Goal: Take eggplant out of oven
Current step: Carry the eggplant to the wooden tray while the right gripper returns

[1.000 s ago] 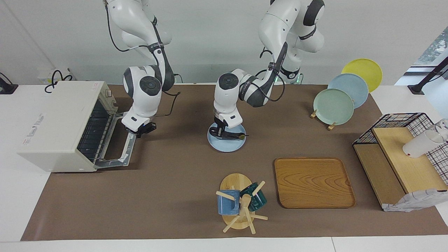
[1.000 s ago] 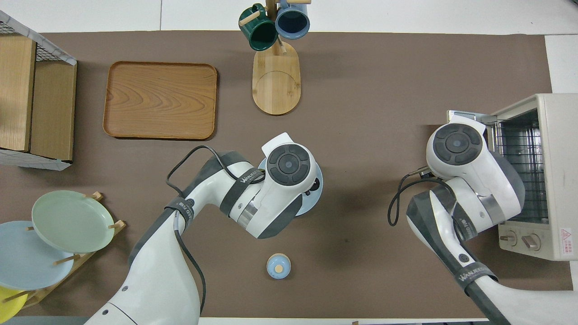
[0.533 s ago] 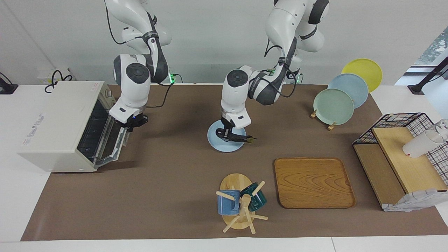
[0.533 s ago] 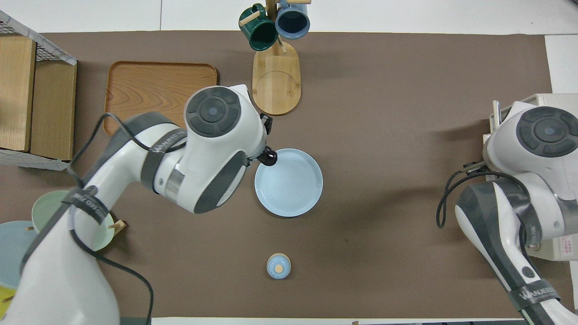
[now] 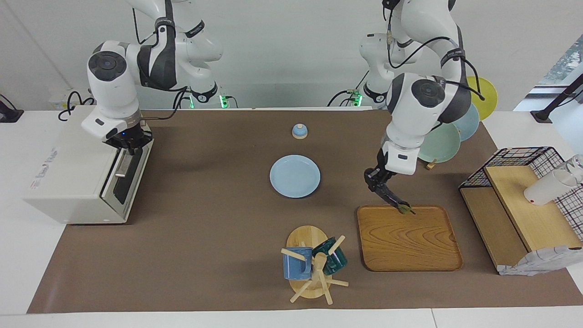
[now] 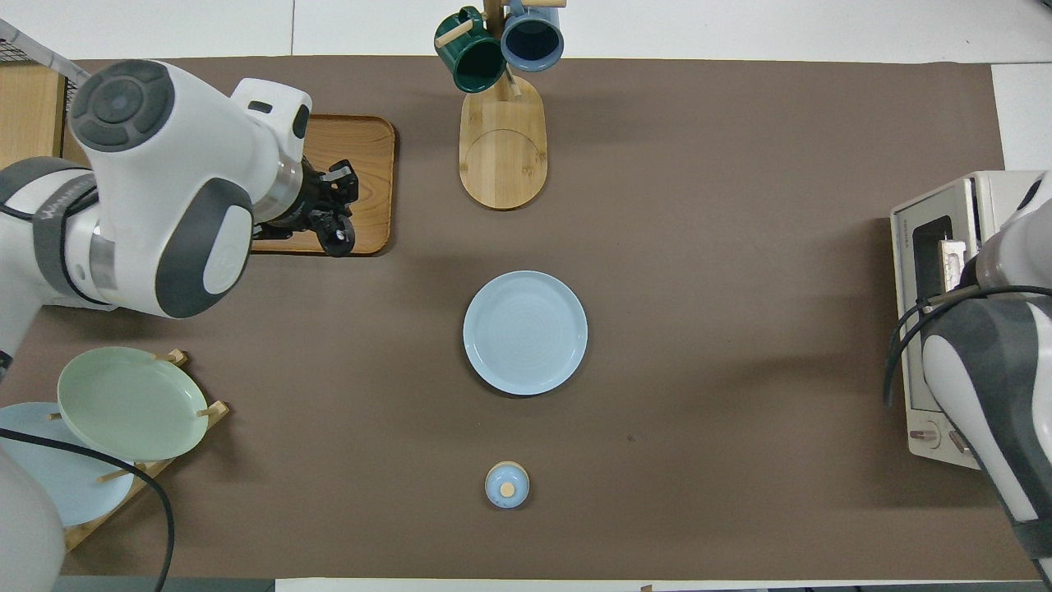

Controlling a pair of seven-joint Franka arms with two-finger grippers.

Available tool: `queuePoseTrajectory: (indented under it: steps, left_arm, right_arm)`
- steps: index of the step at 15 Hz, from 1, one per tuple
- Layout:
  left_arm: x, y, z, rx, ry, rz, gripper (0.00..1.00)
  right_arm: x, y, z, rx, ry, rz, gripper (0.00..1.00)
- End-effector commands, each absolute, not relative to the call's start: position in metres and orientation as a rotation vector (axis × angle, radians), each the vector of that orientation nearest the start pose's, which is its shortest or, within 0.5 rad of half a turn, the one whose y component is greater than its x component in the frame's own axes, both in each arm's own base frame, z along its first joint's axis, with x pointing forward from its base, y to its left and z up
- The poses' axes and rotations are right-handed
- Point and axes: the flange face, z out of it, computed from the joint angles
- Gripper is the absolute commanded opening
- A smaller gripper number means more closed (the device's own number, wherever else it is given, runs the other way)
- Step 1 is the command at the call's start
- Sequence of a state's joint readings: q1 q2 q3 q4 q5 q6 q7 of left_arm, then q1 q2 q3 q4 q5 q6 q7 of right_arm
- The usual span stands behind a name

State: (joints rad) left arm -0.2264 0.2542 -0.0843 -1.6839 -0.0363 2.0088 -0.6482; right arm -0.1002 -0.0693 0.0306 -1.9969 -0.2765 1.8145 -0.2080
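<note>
Facing view: the eggplant (image 5: 391,197) is seen clamped in the left gripper (image 5: 373,178), hung slantwise with its stem tip at or just above the tray (image 5: 410,241) edge nearest the robots; actual contact cannot be told. Overhead, the left gripper (image 6: 333,215) is found over the tray (image 6: 366,148) corner, at about ten o'clock from the plate (image 6: 525,332), and the eggplant's dark end (image 6: 338,239) is glimpsed under the fingers. At the right arm's end of the table, the oven (image 5: 75,173) is shown with its door raised and closed, and the right gripper (image 5: 129,145) is pressed shut at the top of that door, by the handle. The oven (image 6: 937,304) is half hidden by the right arm in the overhead view. The plate (image 5: 294,176) is left bare at mid-table, at nine o'clock from the eggplant in the facing view. A small blue lid (image 5: 299,131) is set at twelve o'clock from the plate there, nearer the robots. The mug rack (image 5: 314,264) is stood at six o'clock from the plate, just beside the tray.
</note>
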Motion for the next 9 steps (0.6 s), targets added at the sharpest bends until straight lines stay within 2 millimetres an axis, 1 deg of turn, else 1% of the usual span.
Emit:
queuePoseTrajectory:
  steps: [1,3,4,5,6,7,8,9]
  left_arm:
    - [0.635,-0.156,0.439,-3.232,-0.363,-0.024,0.0]
    - [0.651,-0.137,0.42,-3.236,-0.264,-0.011,0.0]
    - [0.661,-0.132,0.412,-3.241,-0.221,-0.012,0.0]
    - [0.675,-0.124,0.404,-3.245,-0.211,-0.011,0.0]
    - [0.688,-0.112,0.39,-3.248,-0.207,0.001,0.0]
    - [0.7,-0.112,0.38,-3.254,-0.174,-0.005,0.0]
    - [0.706,-0.111,0.368,-3.258,-0.133,-0.003,0.0]
    - [0.713,-0.11,0.358,-3.262,-0.091,-0.005,0.0]
  right_arm:
    - [0.526,-0.059,0.525,-3.295,-0.357,0.278,0.0]
    - [0.525,-0.051,0.562,-3.299,-0.336,0.264,0.0]
    - [0.526,-0.05,0.579,-3.271,-0.295,0.229,0.0]
    - [0.527,-0.051,0.591,-3.233,-0.264,0.186,0.02]
    - [0.527,-0.048,0.6,-3.215,-0.256,0.169,0.05]
    - [0.527,-0.045,0.605,-3.21,-0.255,0.18,0.08]
    - [0.527,-0.043,0.608,-3.21,-0.218,0.199,0.19]
    - [0.525,-0.043,0.611,-3.189,-0.174,0.209,0.44]
